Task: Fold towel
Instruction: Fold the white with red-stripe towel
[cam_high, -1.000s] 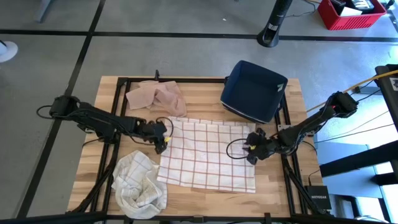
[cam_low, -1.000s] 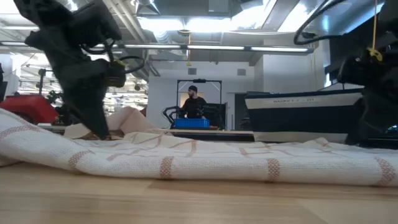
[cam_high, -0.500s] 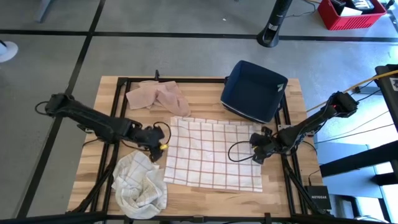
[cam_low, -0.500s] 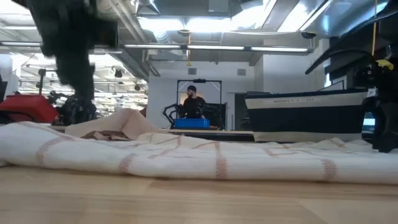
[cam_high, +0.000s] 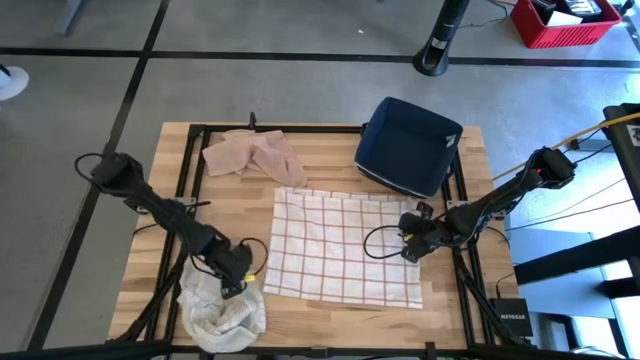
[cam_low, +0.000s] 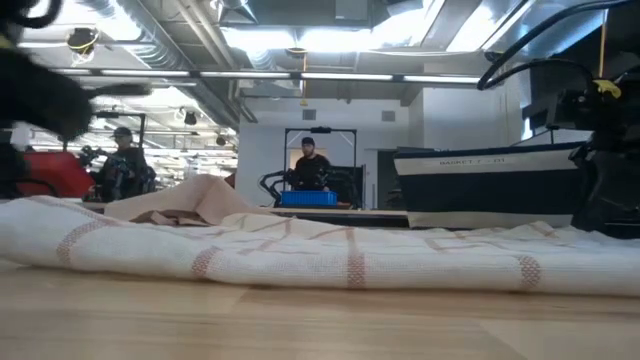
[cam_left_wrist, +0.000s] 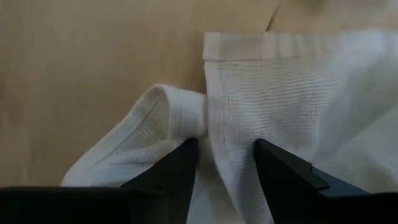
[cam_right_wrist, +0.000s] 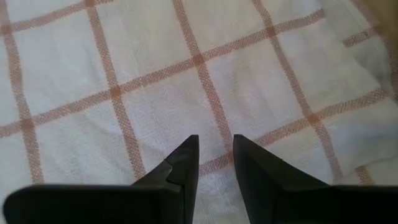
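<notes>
1. High view: the checked towel (cam_high: 345, 250) lies spread flat on the wooden table (cam_high: 330, 160), in the middle of it. A dark blue basket (cam_high: 405, 147) stands just beyond the towel's far right corner, and a pink cloth (cam_high: 250, 155) lies crumpled off its far left corner. A white crumpled cloth (cam_high: 222, 308) sits just beside the towel's near left corner. The left gripper (cam_high: 238, 282) hangs over that white cloth, right at the towel's left edge. The right gripper (cam_high: 408, 245) is at the towel's right edge.

2. Low view: the towel (cam_low: 300, 255) stretches across the tabletop in low folds, with the pink cloth (cam_low: 190, 200) rising behind it and the basket (cam_low: 490, 185) behind its right end. A person (cam_low: 312, 160) stands in the room far behind the towel.

3. Left wrist view: the left gripper (cam_left_wrist: 225, 163) has its fingers spread apart, with a hemmed fold of the white cloth (cam_left_wrist: 249, 99) lying between them. They do not pinch it.

4. Right wrist view: the right gripper (cam_right_wrist: 215, 160) is low over the towel (cam_right_wrist: 186, 68); its fingers stand close together with a narrow gap, nothing caught between them.
</notes>
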